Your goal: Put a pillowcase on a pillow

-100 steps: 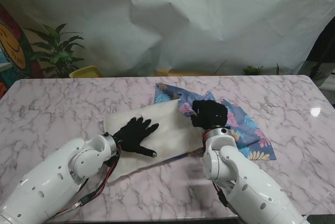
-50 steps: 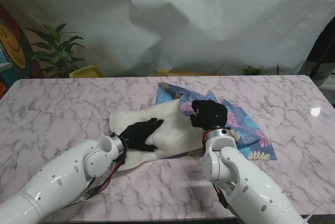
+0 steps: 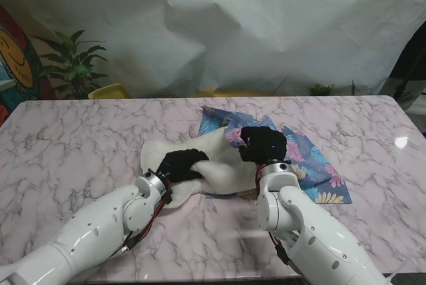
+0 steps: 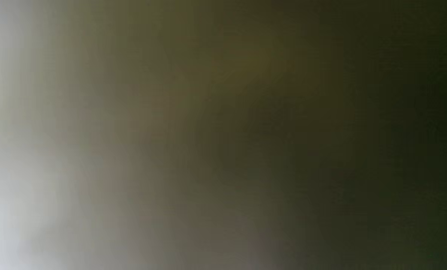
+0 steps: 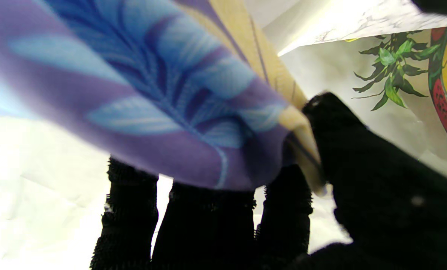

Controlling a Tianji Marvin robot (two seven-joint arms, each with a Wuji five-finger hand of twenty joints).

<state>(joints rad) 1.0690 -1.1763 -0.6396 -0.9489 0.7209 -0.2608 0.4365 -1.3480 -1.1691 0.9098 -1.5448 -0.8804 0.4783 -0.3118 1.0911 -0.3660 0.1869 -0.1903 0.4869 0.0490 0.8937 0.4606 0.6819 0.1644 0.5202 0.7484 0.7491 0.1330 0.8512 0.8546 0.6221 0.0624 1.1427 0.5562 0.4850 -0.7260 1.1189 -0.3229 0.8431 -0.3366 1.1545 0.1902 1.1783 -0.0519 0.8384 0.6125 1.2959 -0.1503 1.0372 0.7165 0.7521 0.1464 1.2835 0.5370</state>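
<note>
A white pillow (image 3: 213, 162) lies bunched on the marble table (image 3: 80, 132), its right end against a blue-purple floral pillowcase (image 3: 319, 165). My left hand (image 3: 183, 165), in a black glove, is closed on the pillow's left part. My right hand (image 3: 263, 144), also gloved, is shut on the pillowcase's edge and holds it lifted; the right wrist view shows the floral pillowcase (image 5: 152, 101) pinched between thumb and fingers (image 5: 208, 225). The left wrist view is a dark blur with nothing to make out.
A potted plant (image 3: 73, 65) and a yellow object (image 3: 110, 90) stand beyond the table's far left edge. A white sheet (image 3: 266, 25) hangs behind. Bare marble lies to the left and far right.
My left hand went from flat on the pillow to closed on it, moving right and bunching the pillow toward the pillowcase. My right hand has barely moved.
</note>
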